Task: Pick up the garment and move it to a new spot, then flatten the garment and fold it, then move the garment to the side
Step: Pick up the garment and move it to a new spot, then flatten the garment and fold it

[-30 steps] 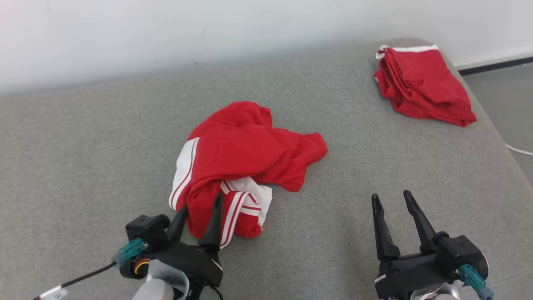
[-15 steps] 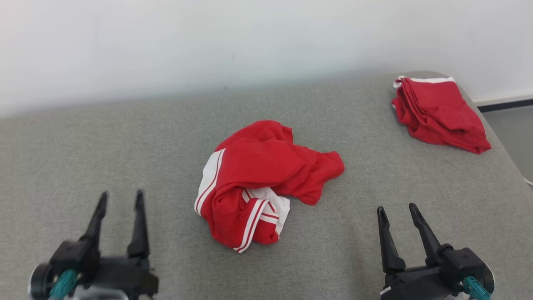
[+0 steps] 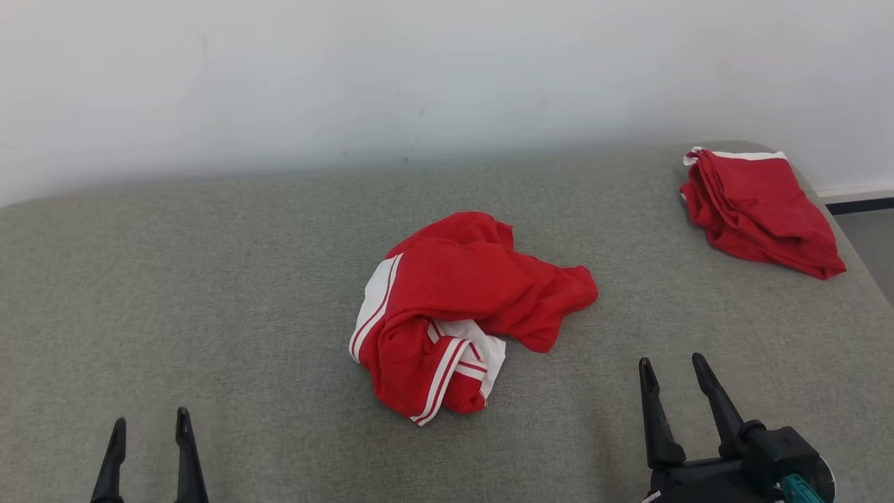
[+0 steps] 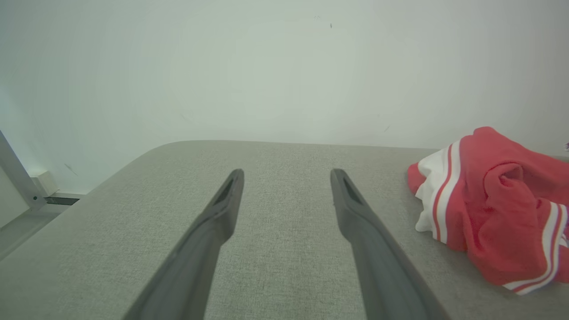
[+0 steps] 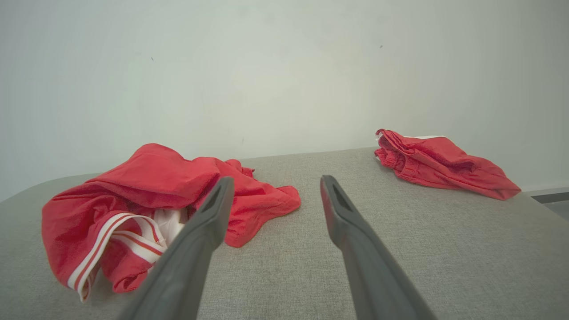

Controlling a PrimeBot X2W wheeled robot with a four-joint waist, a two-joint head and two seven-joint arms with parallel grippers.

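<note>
The garment (image 3: 461, 307) is red with white stripes and lies crumpled in the middle of the grey padded surface (image 3: 209, 279); the left wrist view has it at the right edge as the garment (image 4: 493, 209), the right wrist view at the left as the garment (image 5: 151, 200). My left gripper (image 3: 150, 426) is at the lower left, open and empty, well left of the garment; my left gripper (image 4: 286, 175) points at bare fabric. My right gripper (image 3: 672, 365) is open and empty at the lower right; my right gripper (image 5: 274, 183) sits just right of the garment's edge.
A second red garment (image 3: 758, 209), folded, lies at the far right corner of the surface, also seen as the folded garment (image 5: 440, 164). A white wall (image 3: 419, 70) runs along the back. The floor (image 3: 869, 244) drops away past the right edge.
My left gripper has moved away from the garment's near edge and pulled back to the lower left. The camera has tilted up, so the whole scene sits lower in view.
</note>
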